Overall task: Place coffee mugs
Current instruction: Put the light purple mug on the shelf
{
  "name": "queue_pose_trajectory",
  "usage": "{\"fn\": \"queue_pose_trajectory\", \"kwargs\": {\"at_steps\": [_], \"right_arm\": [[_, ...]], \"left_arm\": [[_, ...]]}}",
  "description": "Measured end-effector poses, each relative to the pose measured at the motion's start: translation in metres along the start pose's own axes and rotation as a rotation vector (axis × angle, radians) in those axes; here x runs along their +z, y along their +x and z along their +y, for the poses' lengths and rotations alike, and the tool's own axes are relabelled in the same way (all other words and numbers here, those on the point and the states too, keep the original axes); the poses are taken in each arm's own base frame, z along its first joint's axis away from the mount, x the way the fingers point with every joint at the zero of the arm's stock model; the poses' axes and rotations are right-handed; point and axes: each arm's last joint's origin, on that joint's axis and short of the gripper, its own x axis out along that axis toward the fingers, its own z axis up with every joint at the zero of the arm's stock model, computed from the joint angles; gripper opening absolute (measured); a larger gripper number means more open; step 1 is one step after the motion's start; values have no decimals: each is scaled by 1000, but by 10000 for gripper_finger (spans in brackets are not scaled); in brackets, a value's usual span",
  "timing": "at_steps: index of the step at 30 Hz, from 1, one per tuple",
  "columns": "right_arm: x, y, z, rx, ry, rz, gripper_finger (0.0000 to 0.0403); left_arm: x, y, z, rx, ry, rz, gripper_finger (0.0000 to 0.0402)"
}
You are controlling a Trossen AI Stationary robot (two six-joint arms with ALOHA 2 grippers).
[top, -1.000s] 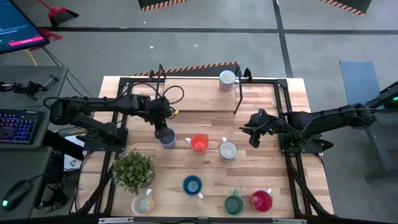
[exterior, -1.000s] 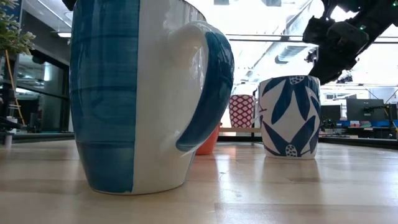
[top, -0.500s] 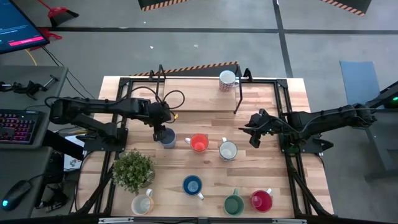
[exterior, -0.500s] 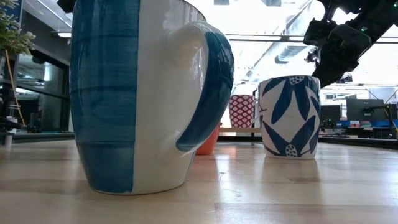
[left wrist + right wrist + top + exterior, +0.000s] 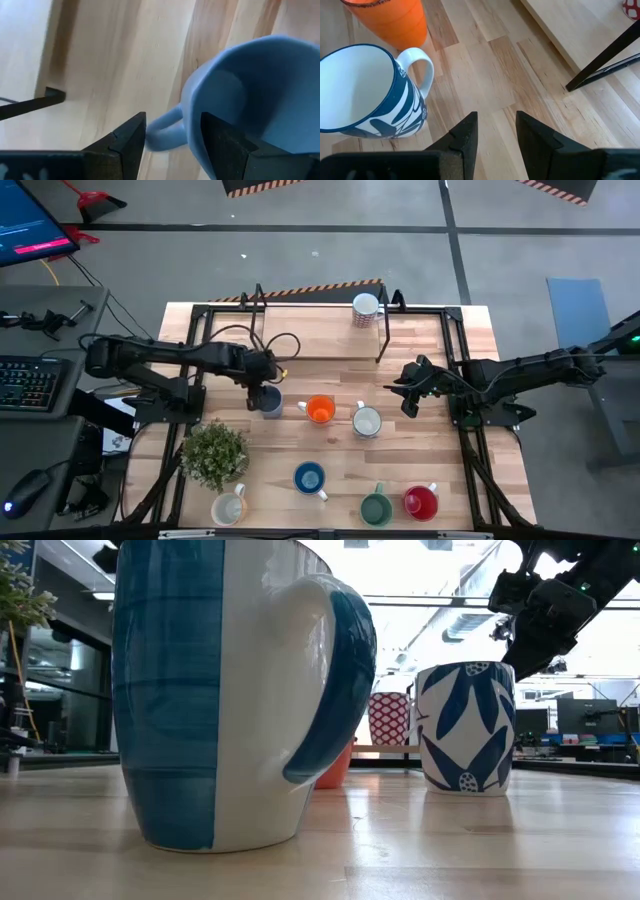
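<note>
The counter (image 5: 420,470) was a light wooden plank top inside a black frame. Standing directly on it were seven mugs and a potted plant (image 5: 214,454). A red-patterned mug (image 5: 366,309) stood alone on a raised board at the far edge. Across the middle ran a grey-blue mug (image 5: 268,400), an orange mug (image 5: 320,410) and a blue-leaf patterned mug (image 5: 367,421). Nearer the front stood a blue mug (image 5: 309,478), a cream mug (image 5: 229,507), a green mug (image 5: 375,508) and a red mug (image 5: 420,502).
</note>
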Motion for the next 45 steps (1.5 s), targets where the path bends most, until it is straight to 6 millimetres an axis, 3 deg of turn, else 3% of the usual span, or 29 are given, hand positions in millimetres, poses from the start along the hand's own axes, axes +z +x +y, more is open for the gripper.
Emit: {"fn": "queue_pose_trajectory", "kwargs": {"at_steps": [13, 16, 20, 22, 27, 32, 35, 41, 45], "right_arm": [[0, 0, 0, 2, 0, 0, 115], [0, 0, 0, 4, 0, 1, 115], [0, 0, 0, 4, 0, 1, 115], [0, 0, 0, 4, 0, 1, 115], [0, 0, 0, 4, 0, 1, 115], [0, 0, 0, 4, 0, 1, 115], [0, 0, 0, 4, 0, 1, 115], [1, 0, 0, 7, 2, -7, 115], [3, 0, 1, 15, 32, -26, 115]], "left_arm": [[9, 41, -4, -11, -93, 110, 175], [10, 42, -5, -38, -108, 119, 136], [17, 37, -6, -64, -107, 96, 31], [21, 34, -6, -66, -111, 80, 14], [33, 20, -6, -67, -94, 63, 7], [48, -19, -3, -16, 5, 130, 6], [64, -44, 4, 21, 32, 78, 6], [105, -84, 34, 79, 28, -128, 6], [132, -87, 68, 138, 18, -148, 6]]}}
